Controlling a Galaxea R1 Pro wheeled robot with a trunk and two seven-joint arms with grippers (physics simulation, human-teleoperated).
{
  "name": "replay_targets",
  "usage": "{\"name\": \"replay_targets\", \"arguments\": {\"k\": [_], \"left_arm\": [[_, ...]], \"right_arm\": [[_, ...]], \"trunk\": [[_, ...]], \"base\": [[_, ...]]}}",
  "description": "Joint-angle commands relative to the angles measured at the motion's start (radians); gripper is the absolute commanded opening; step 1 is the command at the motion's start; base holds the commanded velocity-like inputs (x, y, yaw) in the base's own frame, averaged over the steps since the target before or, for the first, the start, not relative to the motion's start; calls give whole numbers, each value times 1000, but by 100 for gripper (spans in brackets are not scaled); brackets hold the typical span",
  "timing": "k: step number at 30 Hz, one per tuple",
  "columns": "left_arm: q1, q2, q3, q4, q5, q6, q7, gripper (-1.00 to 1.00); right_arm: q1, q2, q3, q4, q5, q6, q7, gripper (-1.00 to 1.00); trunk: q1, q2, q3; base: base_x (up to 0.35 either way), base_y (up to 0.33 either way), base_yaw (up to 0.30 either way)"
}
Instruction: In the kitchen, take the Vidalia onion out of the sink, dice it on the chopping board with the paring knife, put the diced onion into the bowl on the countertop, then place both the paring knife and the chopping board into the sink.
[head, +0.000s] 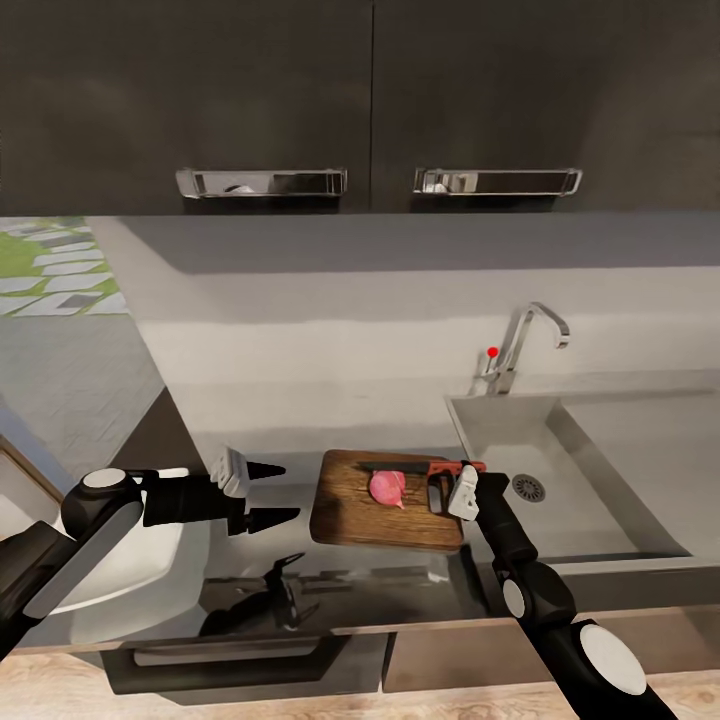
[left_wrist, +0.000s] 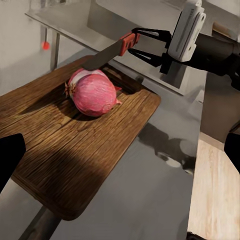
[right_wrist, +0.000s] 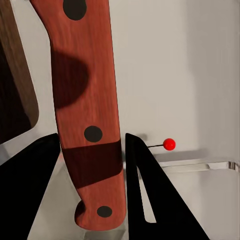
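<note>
The pinkish-red Vidalia onion (head: 388, 487) (left_wrist: 92, 93) sits whole on the dark brown chopping board (head: 350, 520) (left_wrist: 75, 150), which lies on the grey countertop (head: 260, 400) just left of the sink (head: 600, 470). The paring knife (head: 400, 467) (left_wrist: 105, 55) reaches along the board's far edge, its blade just behind the onion. My right gripper (head: 441, 480) (left_wrist: 149, 45) (right_wrist: 92, 150) is shut on its red handle (right_wrist: 85, 90). My left gripper (head: 285, 492) hovers open left of the board with nothing between its fingers. The white bowl (head: 185, 560) lies partly hidden under my left arm.
The chrome tap (head: 525, 345) with its red dot (right_wrist: 169, 144) stands behind the sink, whose drain (head: 528, 487) is close to my right wrist. Dark wall cabinets with steel handles (head: 262, 182) hang above. The counter's front edge (head: 400, 615) runs near my arms.
</note>
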Motion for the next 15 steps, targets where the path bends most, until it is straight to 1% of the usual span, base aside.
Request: {"name": "replay_targets", "arguments": {"k": [1, 3, 9, 15], "left_arm": [[-1, 1, -2, 0, 9, 8, 2, 100], [-1, 1, -2, 0, 9, 8, 2, 100], [-1, 1, -2, 0, 9, 8, 2, 100], [-1, 10, -1, 3, 10, 10, 2, 100]], "right_arm": [[-1, -1, 4, 0, 11, 10, -4, -100], [-1, -1, 4, 0, 11, 10, -4, -100], [-1, -1, 4, 0, 11, 10, -4, -100], [-1, -1, 4, 0, 11, 10, -4, -100]], "trunk": [[-4, 6, 2], [-11, 20, 8], [-11, 20, 8], [-11, 20, 8]], "base": [[0, 0, 0], [0, 0, 0], [0, 0, 0], [0, 0, 0]]}}
